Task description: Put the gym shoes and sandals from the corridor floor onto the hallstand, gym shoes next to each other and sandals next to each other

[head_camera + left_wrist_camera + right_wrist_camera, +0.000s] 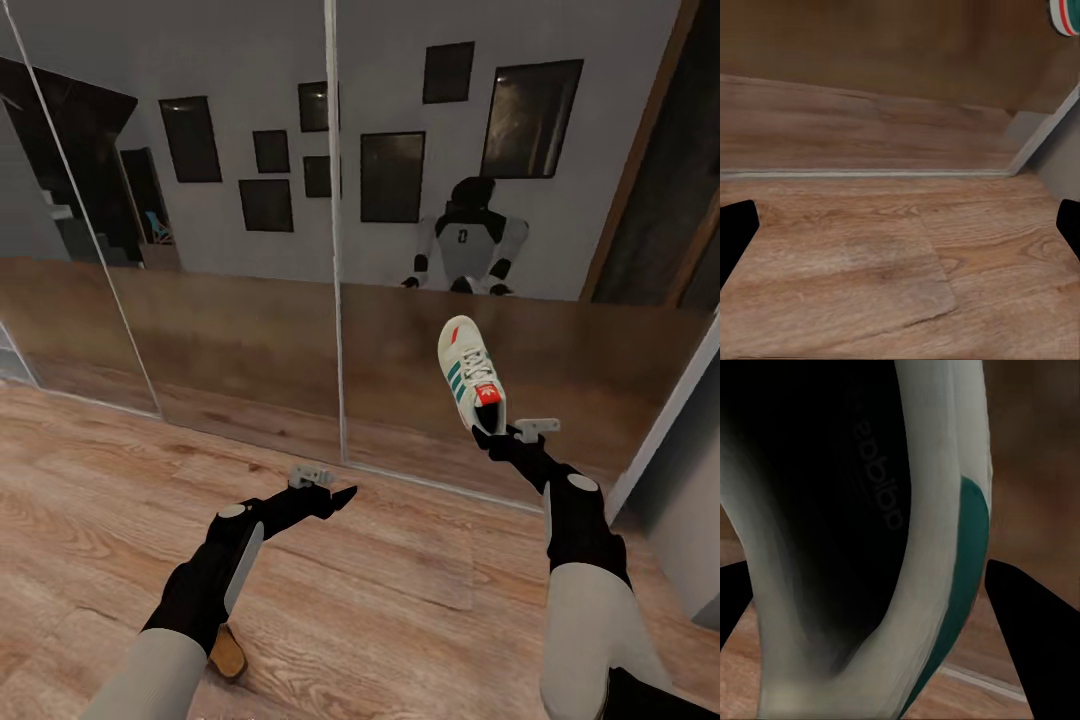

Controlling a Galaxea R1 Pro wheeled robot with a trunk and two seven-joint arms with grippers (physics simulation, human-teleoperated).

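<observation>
Gym shoes are the concern at this moment, and one of them is in the air. Going from the left: the left gripper [335,497] hangs low over the corridor floor [100,520] with its fingers apart and nothing between them; in the left wrist view the two dark fingertips [735,232] stand wide at the two edges of the picture, over bare planks. I judge it waits free for the next pickup. Under the left forearm a small brown thing [228,652] lies on the floor, mostly covered by the arm; it may be a sandal, but I cannot tell.

To the right, the right gripper [497,432] is closed on the heel end of the gym shoe [470,372], which points up and away, well above the floor, probably so that it can be carried to the rack. In the right wrist view the shoe's opening and its green stripe are very near the camera and blurred. Behind stands the mirrored wardrobe [250,200], where the reflected robot [465,240] appears. At the right edge a grey panel [690,520] is cut off; whether it is the hallstand, I cannot say.
</observation>
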